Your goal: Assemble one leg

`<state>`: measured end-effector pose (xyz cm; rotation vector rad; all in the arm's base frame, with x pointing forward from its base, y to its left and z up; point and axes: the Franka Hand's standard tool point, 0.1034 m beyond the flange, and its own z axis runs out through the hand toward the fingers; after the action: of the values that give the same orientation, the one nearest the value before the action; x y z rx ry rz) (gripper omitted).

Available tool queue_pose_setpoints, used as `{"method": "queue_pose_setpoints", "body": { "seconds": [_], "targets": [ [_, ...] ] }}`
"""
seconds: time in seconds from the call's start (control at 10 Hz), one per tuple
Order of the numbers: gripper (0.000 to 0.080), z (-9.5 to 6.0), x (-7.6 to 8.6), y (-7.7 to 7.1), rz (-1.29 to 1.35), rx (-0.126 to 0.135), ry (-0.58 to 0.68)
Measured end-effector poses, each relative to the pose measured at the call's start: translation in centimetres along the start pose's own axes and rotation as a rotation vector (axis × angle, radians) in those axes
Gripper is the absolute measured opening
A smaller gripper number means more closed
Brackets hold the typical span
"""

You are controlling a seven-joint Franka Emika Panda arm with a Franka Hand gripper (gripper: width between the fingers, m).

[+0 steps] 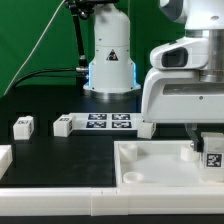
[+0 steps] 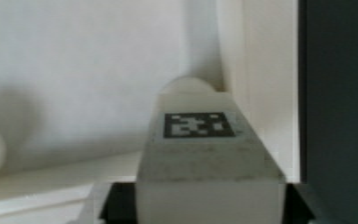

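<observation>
Gripper [image 1: 212,150] closed on leg [image 1: 213,157], tag facing outward, at tray [image 1: 150,165] corner on exterior view's right. Three loose legs [image 1: 23,126] [image 1: 63,125] beside marker board [image 1: 108,122].

leg [image 1: 213,156] [image 2: 201,140]: small white block, longer than wide in the wrist view
tag: black-and-white square on one face, facing the camera in both views
state: clamped at its upper end between two dark fingers [image 2: 119,203]
pose: roughly upright, tag end away from the wrist camera
place: at the exterior view's right, over the near right corner of the white tray [image 1: 140,165]
contact with tray: cannot tell
</observation>
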<state>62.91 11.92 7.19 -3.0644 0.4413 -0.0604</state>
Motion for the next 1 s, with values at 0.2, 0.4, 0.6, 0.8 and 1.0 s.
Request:
{"method": "queue_pose_setpoints", "body": {
  "seconds": [0.2, 0.4, 0.6, 0.8, 1.0],
  "targets": [
    [0.0294, 0.0, 0.3, 0.8, 0.189, -0.018, 0.009],
    [0.0298, 0.0, 0.3, 1.2, 0.305, -0.035, 0.016],
    [0.0306, -0.1, 0.4, 2.1, 0.439, -0.058, 0.02],
    [0.0377, -0.1, 0.4, 2.3, 0.417, -0.062, 0.019],
    [0.0563, -0.1, 0.4, 2.2, 0.417, -0.062, 0.019]
  ]
}}
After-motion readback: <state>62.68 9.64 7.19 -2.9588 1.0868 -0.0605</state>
